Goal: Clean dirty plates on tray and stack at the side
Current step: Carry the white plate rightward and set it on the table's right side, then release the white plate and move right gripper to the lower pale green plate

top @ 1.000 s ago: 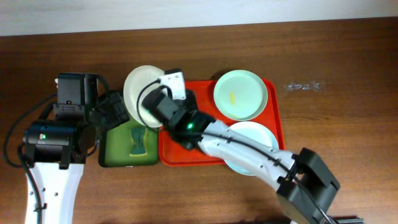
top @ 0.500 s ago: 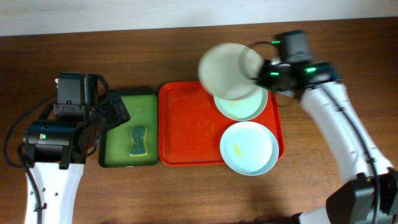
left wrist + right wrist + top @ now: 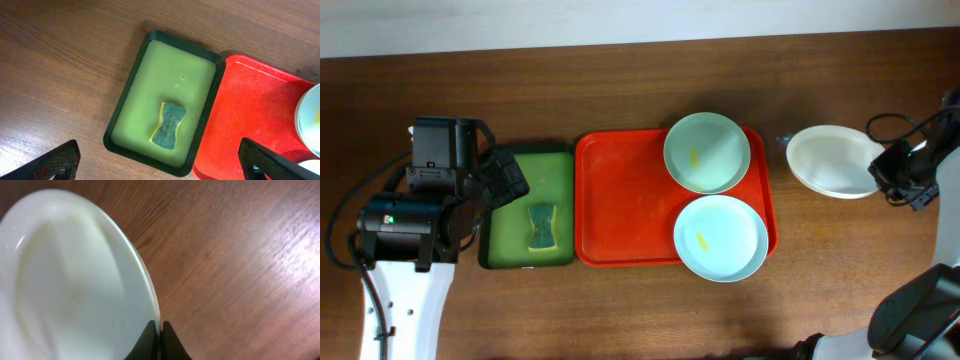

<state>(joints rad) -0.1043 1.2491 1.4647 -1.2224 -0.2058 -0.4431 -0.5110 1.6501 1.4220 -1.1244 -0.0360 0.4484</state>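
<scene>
Pinching white plate (image 3: pixel 75 280), right claw (image 3: pixel 160 332) clamped.

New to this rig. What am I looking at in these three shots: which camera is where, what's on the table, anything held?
A two-armed robot works at a wooden table. The wide shot looks straight down from above; the other two come from a camera on each arm's wrist. The left gripper is open and empty, near a dark green tray holding a sponge. Beside that, a red tray carries a far mint plate and a near mint plate, each with a yellow smear. The right gripper pinches the rim of a white plate, off to the right of the red tray.
</scene>
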